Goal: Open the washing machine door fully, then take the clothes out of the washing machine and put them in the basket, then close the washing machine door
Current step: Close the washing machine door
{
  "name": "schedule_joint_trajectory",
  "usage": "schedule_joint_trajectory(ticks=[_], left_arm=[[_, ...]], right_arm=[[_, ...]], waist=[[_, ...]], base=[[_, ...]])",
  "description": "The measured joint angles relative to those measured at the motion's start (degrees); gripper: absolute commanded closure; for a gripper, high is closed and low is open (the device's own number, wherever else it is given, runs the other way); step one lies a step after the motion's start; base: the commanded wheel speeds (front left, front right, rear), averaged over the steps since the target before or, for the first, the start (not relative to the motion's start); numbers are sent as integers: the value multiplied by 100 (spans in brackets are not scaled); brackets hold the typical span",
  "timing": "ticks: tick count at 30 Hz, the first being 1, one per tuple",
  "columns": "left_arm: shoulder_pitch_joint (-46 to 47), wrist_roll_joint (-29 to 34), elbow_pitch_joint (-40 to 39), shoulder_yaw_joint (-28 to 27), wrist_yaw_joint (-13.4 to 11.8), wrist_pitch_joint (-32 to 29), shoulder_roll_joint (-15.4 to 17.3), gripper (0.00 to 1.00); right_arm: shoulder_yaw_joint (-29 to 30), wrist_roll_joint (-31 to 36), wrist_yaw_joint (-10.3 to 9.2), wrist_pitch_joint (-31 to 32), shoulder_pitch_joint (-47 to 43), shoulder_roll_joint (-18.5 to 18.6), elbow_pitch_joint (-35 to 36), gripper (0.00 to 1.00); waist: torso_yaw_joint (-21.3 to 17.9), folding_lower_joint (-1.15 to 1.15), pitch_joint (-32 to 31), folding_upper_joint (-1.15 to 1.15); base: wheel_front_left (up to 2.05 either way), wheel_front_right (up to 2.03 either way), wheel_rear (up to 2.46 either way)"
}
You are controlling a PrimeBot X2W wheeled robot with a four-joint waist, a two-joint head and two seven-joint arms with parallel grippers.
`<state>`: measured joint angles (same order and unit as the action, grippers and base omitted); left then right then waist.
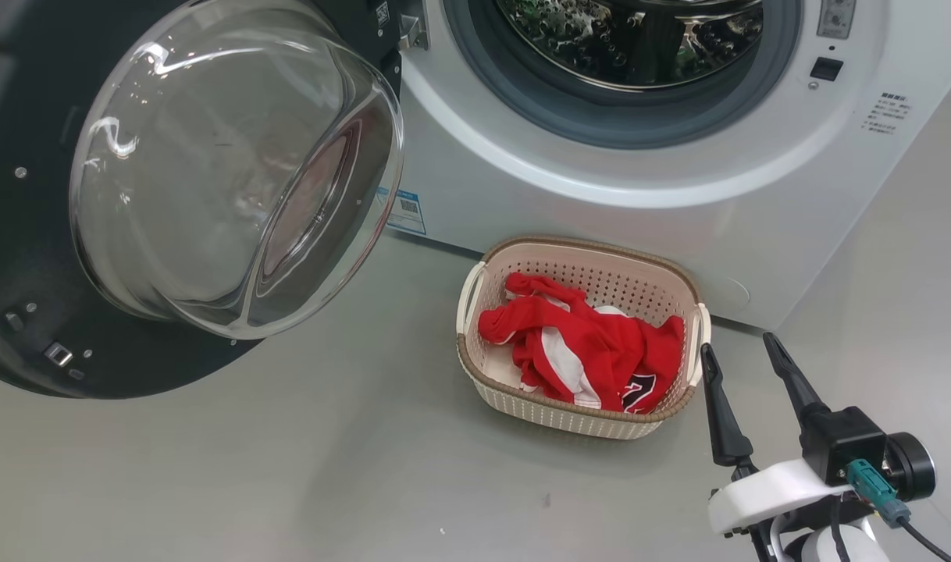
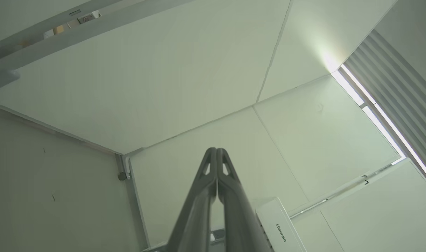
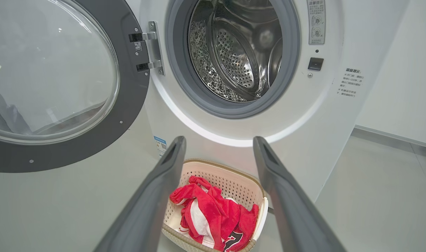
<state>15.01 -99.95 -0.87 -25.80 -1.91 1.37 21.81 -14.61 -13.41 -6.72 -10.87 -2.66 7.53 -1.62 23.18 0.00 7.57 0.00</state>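
The washing machine (image 1: 569, 195) (image 3: 304, 115) stands with its steel drum (image 3: 241, 52) showing no clothes. Its round black door (image 1: 93, 234) (image 3: 122, 115) with the clear glass bowl hangs wide open at the left. The cream basket (image 1: 581, 254) (image 3: 249, 183) sits on the floor in front of the machine and holds the red clothes (image 1: 585, 351) (image 3: 213, 217). My right gripper (image 1: 737, 343) (image 3: 218, 140) is open and holds nothing, just right of the basket, fingers pointing toward the machine. My left gripper (image 2: 216, 149) is shut on nothing, pointing up at a ceiling.
Grey floor (image 1: 288, 468) spreads in front of the basket and machine. A white wall with a grey skirting (image 3: 391, 136) runs to the right of the machine. An air conditioner unit (image 2: 279, 227) and ceiling panels appear past the left fingers.
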Motion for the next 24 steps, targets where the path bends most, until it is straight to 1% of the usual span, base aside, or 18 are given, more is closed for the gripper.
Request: schedule_joint_trajectory(ticks=[4,9,16,24], left_arm=[[138,-275,611,77,-188,-283,83,100],[169,-288,1306,300,-307,-577,175,100],[246,-279,1885,705,-338,-996,309,100],[341,-229,2217,1115,-324,-1527,424,100]], right_arm=[[-54,46,1,56,105,26,36,0],[-108,81,10,111,214,53,49,0],[-121,87,18,175,229,52,59,0],[-120,87,18,176,239,52,60,0]], waist=[[7,0,106,0],[-45,0,196,0],[-130,0,256,0],[-177,0,290,0]], base=[[0,0,0],[0,0,0],[0,0,0],[0,0,0]])
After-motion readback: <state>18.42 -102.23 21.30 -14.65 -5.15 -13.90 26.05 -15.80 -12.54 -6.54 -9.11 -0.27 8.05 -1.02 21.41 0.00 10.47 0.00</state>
